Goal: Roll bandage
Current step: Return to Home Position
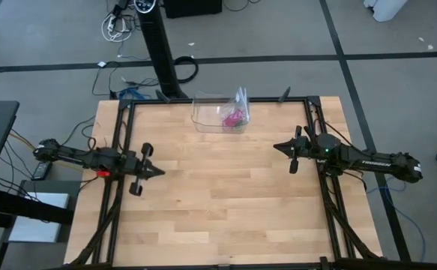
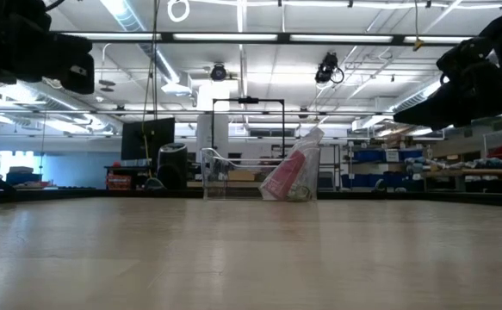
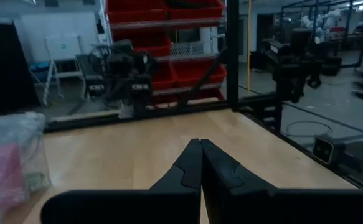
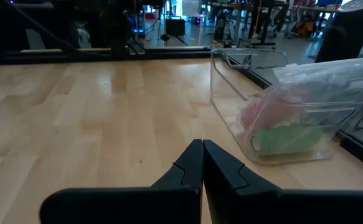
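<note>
Pale wood planks make up the desk (image 1: pixel 218 202), and a clear plastic bin (image 1: pixel 202 120) stands at its far edge, about midway between the two far corners. A transparent zip bag (image 1: pixel 240 99) leans inside the bin at its right end, its top poking above the rim. The bandage (image 1: pixel 232 117) sits in that bag as a small magenta-pink bundle, with a green item (image 4: pixel 287 138) touching it lower down in the bag. Bag film and bin wall both lie between the bandage and either arm.

The left tool (image 1: pixel 158 172) hangs over the desk near its left edge, fingers pressed together and holding nothing, pointing across toward the right edge. The right tool (image 1: pixel 276 147) hangs near the right edge, likewise shut tight and empty, pointing toward the left edge. Both are well apart from the bin, with bare wood between them.

Dark frame rails (image 1: pixel 118 142) run along the left and right edges beneath the arms. A black post (image 1: pixel 160 52) rises from the floor just beyond the far edge, left of the bin.
</note>
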Tool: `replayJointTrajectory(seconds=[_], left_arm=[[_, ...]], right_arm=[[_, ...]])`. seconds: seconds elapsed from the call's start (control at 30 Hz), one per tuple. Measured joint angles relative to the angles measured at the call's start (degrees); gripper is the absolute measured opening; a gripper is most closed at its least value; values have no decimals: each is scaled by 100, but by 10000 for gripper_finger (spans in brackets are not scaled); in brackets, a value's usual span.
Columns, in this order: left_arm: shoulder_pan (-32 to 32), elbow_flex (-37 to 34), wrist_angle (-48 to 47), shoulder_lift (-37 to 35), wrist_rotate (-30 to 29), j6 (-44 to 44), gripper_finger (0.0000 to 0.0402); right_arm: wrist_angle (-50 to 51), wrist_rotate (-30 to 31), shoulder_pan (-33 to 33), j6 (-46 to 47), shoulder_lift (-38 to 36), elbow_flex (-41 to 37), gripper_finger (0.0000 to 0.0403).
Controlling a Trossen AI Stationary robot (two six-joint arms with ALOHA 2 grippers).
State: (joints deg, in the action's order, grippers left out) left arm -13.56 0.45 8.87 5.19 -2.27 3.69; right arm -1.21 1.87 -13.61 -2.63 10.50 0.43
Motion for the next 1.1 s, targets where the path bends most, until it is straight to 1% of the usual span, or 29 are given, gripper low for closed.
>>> replayJointTrajectory(seconds=[0.07,0.2,1.1], left_arm=[[0,0,144,-2,-85,47,5],[0,-1,139,7,-260,24,6],[0,-2,205,7,-264,54,6]], right_arm=[[-4,0,0,0,0,0,9],[-19,0,0,-2,0,0,6],[-37,0,0,-7,0,-4,9]])
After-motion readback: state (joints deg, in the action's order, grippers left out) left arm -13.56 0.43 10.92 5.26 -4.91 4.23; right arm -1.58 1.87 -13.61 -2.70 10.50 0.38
